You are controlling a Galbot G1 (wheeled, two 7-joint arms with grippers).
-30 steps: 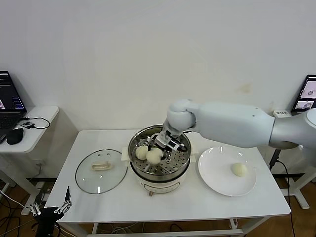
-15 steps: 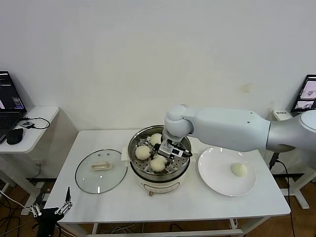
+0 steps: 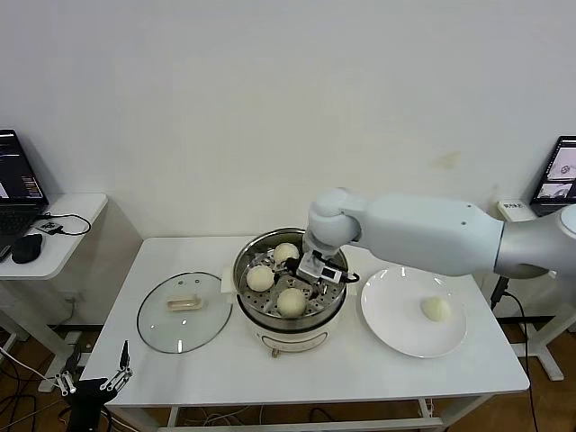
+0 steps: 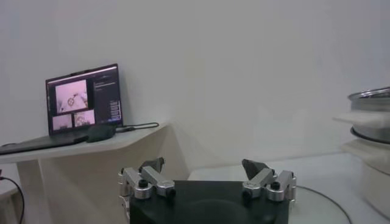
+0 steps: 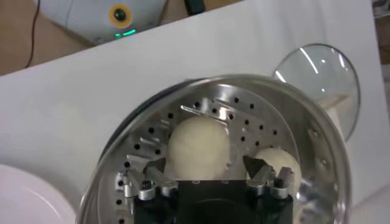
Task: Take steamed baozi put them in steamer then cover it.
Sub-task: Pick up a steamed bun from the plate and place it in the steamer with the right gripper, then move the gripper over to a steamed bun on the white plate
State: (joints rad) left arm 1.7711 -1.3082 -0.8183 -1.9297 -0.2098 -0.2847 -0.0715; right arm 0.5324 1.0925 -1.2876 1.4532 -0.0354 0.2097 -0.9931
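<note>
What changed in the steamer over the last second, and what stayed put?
The right pincer lowered the bun it carried onto the steamer tray, let go and now stands open just behind it. Three baozi sit inside: near, left, far. Unchanged: one baozi on the plate, glass cover on the table, left pincer parked.
</note>
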